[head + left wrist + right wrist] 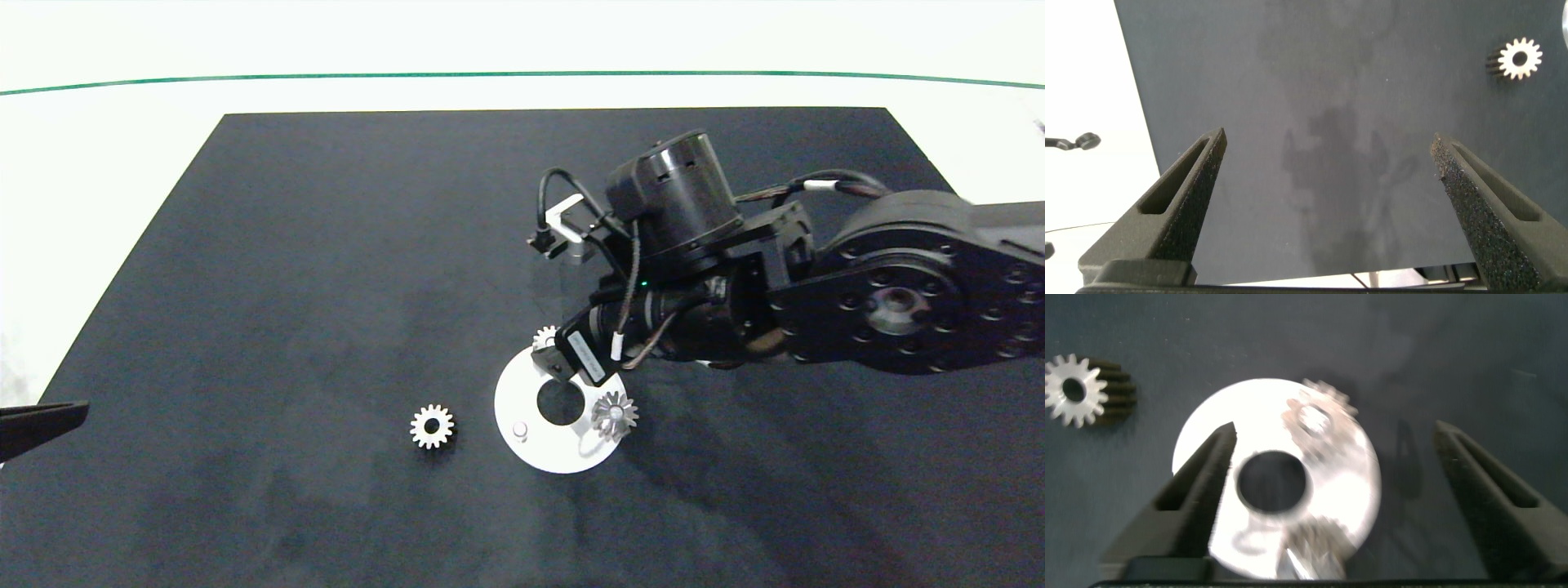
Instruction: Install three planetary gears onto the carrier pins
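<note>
right gripper (1331,498) open over disc (522,404)

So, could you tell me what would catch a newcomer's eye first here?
The right gripper, fingers open, hovers over the white disc on the dark mat. Two gears sit on its pins, one pin is bare, and the loose gear lies beside the disc, nearer the left gripper.

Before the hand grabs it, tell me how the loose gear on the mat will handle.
The loose gear looks like solid metal, so probably rigid and heavy for its size. It lies flat on the mat, so it is unlikely to roll. Its teeth may give the fingers grip, though the low profile could make pinching fiddly.
</note>
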Motion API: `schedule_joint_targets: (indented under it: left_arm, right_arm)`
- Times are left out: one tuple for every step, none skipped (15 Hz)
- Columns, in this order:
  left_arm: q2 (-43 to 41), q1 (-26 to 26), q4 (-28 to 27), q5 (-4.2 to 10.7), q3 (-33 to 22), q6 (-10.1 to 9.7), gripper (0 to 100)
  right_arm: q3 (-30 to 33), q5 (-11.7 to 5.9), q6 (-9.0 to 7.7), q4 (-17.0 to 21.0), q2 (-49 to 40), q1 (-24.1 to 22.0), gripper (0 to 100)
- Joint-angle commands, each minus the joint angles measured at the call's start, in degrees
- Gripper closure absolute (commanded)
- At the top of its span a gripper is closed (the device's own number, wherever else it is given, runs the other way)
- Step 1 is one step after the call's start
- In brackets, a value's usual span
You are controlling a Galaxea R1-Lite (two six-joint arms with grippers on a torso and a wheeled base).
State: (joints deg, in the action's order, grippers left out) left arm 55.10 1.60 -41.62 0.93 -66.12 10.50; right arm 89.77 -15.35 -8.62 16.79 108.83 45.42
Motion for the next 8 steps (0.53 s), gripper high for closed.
schedule_joint_targets:
  left_arm:
    - [2.6, 2.0, 0.7, -0.66, 0.7, -2.32, 0]
    - [3.6, 6.1, 3.6, -0.49, 0.8, -2.15, 0]
    - [4.0, 8.9, 7.2, -0.49, 0.9, -2.32, 0]
    - [4.5, 11.6, 8.3, -0.57, 1.8, -2.15, 0]
    - [5.8, 14.0, 9.3, -0.66, 3.7, -1.88, 0]
    - [7.1, 15.7, 11.5, -0.66, 6.5, -1.62, 0]
    - [9.2, 17.1, 15.6, -0.57, 9.5, -1.44, 0]
    - [10.8, 18.2, 18.8, -0.40, 11.0, -1.44, 0]
  right_arm:
    - [-17.6, -3.37, 0.09, -0.1, -21.1, -0.4, 0]
    - [-23.1, -5.31, 0.01, -0.2, -25.8, -0.5, 0]
    - [-27.4, -6.54, 0.09, -1.0, -30.2, -0.5, 0]
    - [-30.5, -6.71, 0.01, -2.4, -34.2, -0.8, 0]
    - [-33.3, -6.80, 0.01, -3.7, -38.5, -1.3, 0]
    - [-34.9, -7.06, -0.43, -4.1, -42.1, -2.2, 0]
    - [-33.6, -7.15, -1.05, -4.4, -44.1, -3.7, 0]
    - [-33.0, -7.06, -1.66, -4.2, -46.0, -4.8, 0]
